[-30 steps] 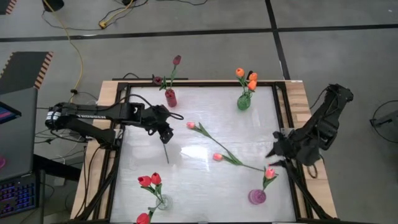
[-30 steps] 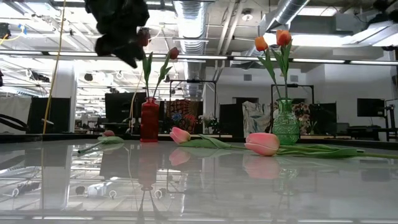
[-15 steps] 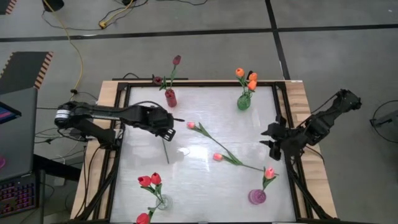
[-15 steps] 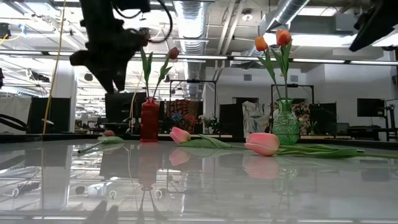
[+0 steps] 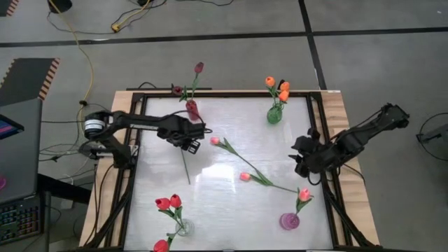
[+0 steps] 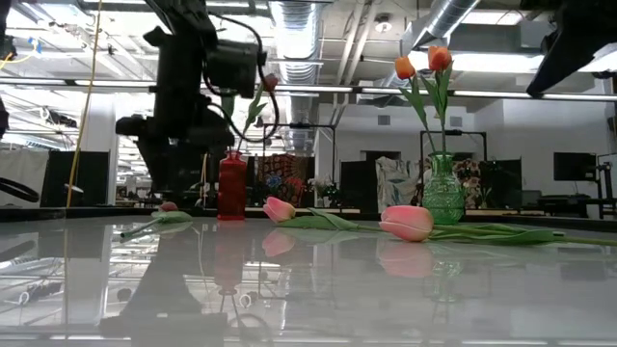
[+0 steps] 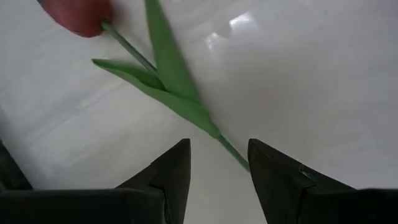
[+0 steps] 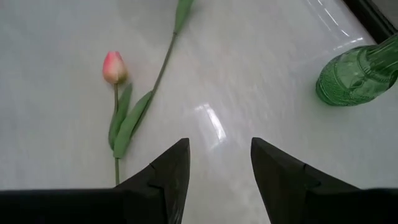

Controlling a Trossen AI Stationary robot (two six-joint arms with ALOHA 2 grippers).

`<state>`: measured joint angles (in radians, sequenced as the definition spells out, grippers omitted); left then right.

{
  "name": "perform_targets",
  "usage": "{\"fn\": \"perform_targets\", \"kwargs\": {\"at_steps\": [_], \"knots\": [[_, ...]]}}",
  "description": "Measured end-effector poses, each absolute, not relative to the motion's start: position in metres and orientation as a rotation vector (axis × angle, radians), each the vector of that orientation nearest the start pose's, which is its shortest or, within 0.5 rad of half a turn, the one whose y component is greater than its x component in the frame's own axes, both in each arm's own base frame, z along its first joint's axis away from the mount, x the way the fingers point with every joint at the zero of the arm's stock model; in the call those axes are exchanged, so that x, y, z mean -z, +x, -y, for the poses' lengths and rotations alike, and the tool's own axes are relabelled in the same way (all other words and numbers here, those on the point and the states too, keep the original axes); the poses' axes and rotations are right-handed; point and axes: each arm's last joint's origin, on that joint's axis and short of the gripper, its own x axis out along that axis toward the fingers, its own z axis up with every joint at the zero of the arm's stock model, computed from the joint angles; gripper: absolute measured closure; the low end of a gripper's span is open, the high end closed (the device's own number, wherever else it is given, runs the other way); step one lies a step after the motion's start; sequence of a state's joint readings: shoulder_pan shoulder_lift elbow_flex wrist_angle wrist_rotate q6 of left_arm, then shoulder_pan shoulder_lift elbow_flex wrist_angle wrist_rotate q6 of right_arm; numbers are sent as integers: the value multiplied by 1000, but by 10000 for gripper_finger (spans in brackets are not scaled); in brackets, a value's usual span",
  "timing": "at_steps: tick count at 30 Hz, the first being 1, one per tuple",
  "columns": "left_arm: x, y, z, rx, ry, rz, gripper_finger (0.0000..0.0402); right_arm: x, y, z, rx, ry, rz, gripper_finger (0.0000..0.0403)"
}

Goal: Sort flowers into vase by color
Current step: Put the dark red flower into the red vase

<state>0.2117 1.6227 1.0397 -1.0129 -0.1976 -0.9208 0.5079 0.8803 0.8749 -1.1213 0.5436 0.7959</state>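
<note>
Left gripper (image 5: 190, 138) hangs spread open right over a maroon tulip (image 7: 84, 14) lying flat on the table (image 5: 224, 210) near the red vase (image 5: 192, 110), while the right gripper (image 5: 301, 157), also open, sits by the right edge.

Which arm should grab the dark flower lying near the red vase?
Left. The left gripper is open right above that flower's stem, by the red vase. The right gripper is across the table.
</note>
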Motion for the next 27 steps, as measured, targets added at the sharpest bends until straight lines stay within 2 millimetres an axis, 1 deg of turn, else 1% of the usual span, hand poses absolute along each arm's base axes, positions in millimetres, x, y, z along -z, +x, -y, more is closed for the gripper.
{"fn": "perform_targets", "kwargs": {"at_steps": [7,11,18,23,27], "knots": [[-175,261,-82,-1107,-737,-1352,253,-275,136,-59,403,143,-933,207],[-174,259,-88,-1133,-765,-1334,253,-271,140,-62,412,123,-959,207],[-174,259,-91,-1189,-840,-1296,253,-266,145,-64,422,101,-988,207],[-174,259,-91,-1241,-834,-1265,253,-266,144,-64,415,95,-990,207],[-174,259,-91,-1264,-865,-1245,253,-266,144,-64,411,88,-991,207]]}}
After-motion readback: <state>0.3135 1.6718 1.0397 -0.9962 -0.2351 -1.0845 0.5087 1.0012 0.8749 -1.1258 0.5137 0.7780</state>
